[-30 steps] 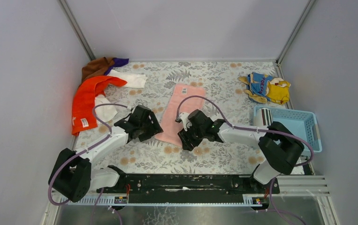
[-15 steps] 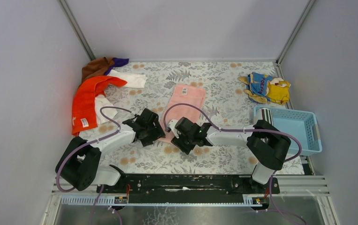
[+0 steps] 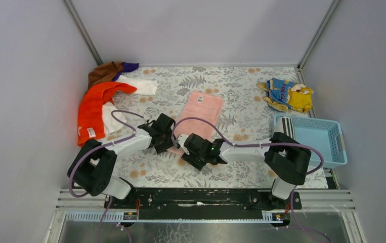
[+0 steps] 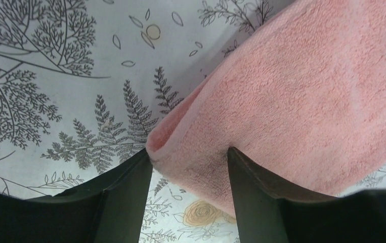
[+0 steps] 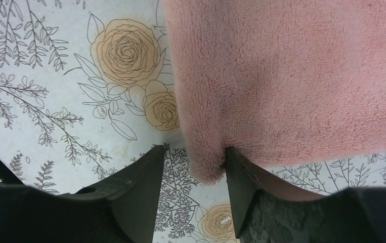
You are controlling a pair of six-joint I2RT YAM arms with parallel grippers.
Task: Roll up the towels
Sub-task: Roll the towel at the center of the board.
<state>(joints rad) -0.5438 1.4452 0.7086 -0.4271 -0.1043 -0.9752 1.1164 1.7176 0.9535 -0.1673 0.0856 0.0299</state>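
A pink towel (image 3: 202,112) lies flat on the floral table, long side running away from the arms. Both grippers are at its near edge. My left gripper (image 3: 169,140) is open, its jaws straddling the towel's near left corner (image 4: 180,147), which is folded on itself and touches the left finger. My right gripper (image 3: 187,150) is open around the near right corner (image 5: 206,162), the pink towel (image 5: 292,76) pressing against the right finger (image 5: 246,197). Neither jaw pair is closed on the cloth.
An orange towel (image 3: 92,109), a brown one (image 3: 104,72), a purple one and a white one (image 3: 139,85) are piled at the back left. A blue and yellow cloth (image 3: 286,95) lies at the back right. A light blue basket (image 3: 332,139) stands at the right, holding a rolled towel (image 3: 284,126).
Both arms have stayed at the pink towel's near edge. The grippers now sit close together at its two near corners.
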